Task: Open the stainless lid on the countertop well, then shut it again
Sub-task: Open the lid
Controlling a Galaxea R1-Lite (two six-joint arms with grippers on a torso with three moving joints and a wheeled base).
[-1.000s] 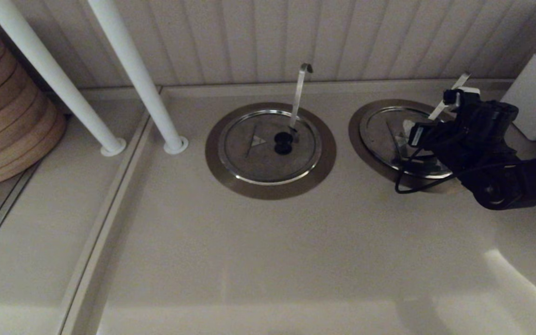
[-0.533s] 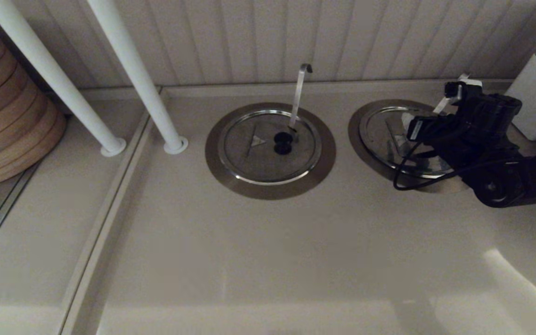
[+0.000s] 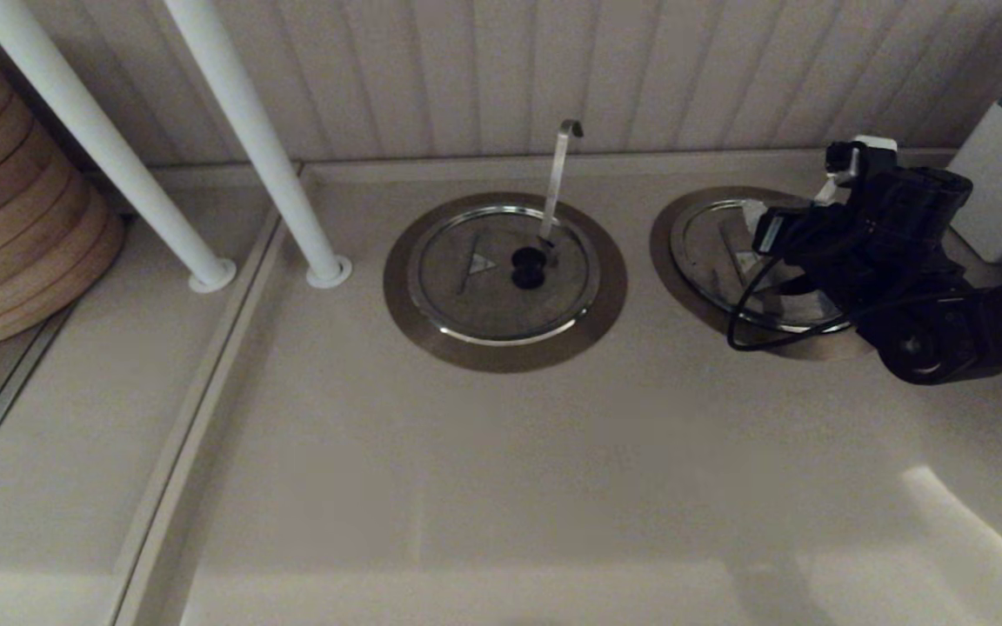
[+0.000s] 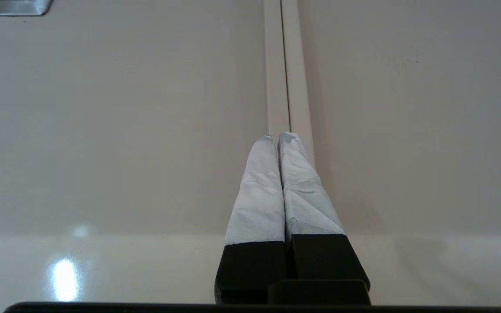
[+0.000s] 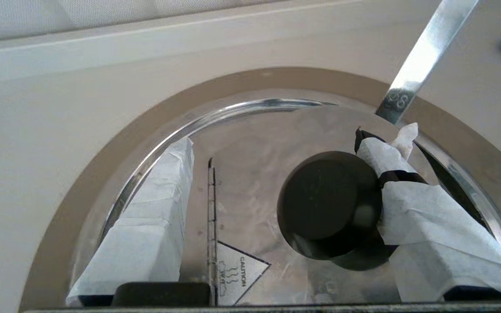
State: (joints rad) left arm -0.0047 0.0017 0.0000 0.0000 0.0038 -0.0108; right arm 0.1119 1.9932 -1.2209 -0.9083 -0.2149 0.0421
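Right gripper (image 5: pixel 276 208) sits spread wide over the stainless lid (image 5: pixel 255 174) at the right of the head frame, one finger (image 5: pixel 407 191) touching the black knob (image 5: pixel 326 202), not clenched. Lid looks slightly tilted in its countertop well (image 3: pixel 684 278). Left gripper (image 4: pixel 276 139) pinched closed over bare bench (image 4: pixel 102 130).

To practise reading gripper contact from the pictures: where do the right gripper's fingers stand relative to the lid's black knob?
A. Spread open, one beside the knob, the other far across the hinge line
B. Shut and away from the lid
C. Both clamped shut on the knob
A: in the right wrist view the right gripper is open over the stainless lid, one finger beside the black knob, the other beyond the hinge line.
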